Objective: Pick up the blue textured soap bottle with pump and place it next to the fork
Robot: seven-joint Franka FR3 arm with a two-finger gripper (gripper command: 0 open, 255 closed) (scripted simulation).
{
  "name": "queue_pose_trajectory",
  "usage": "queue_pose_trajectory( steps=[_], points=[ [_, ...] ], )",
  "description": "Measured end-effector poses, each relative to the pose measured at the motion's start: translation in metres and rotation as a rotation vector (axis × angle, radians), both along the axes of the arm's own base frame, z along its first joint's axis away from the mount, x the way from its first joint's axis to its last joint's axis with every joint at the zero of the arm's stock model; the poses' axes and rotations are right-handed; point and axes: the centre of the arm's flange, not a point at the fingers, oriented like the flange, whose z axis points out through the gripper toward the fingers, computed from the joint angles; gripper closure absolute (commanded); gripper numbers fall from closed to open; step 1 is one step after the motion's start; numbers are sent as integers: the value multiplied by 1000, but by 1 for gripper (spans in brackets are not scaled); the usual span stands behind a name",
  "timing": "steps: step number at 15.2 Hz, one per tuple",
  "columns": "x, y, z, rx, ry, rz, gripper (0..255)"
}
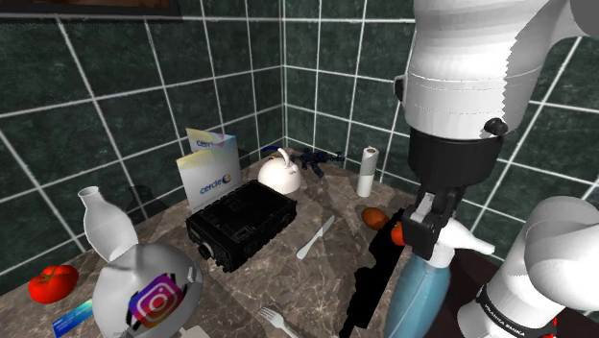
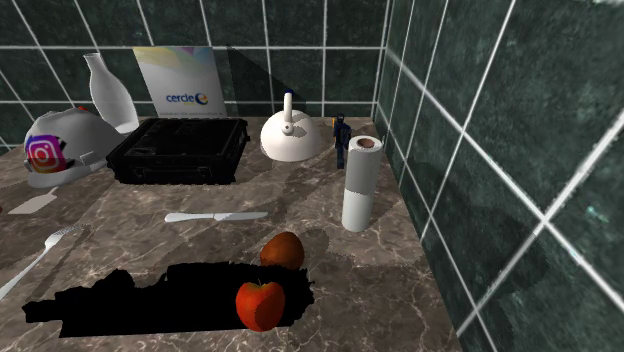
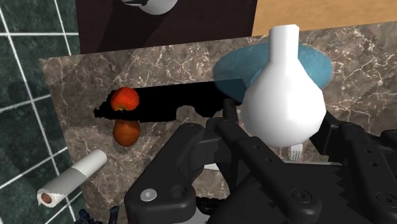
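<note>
Carry step, I'd say: gripper (image 1: 423, 233) pinches the soap bottle (image 1: 415, 293) by its white top. Next, swing toward 8 o'clock and lower beside the fork (image 1: 276, 320).

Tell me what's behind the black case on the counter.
Behind the black case stands a white box printed cercle, with a white vase beside it. The case hides the box's bottom edge, so its footing is unseen.

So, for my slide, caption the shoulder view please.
Black gripper at the white-pumped blue soap bottle, pale fork nearby.
</note>
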Motion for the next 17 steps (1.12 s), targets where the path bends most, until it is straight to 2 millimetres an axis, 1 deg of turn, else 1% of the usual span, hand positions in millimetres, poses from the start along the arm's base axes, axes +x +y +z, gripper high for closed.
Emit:
queue_pose_trajectory(
  steps=[17],
  points=[
    [1, 1, -91, 0, 0, 0, 255]
  ],
)
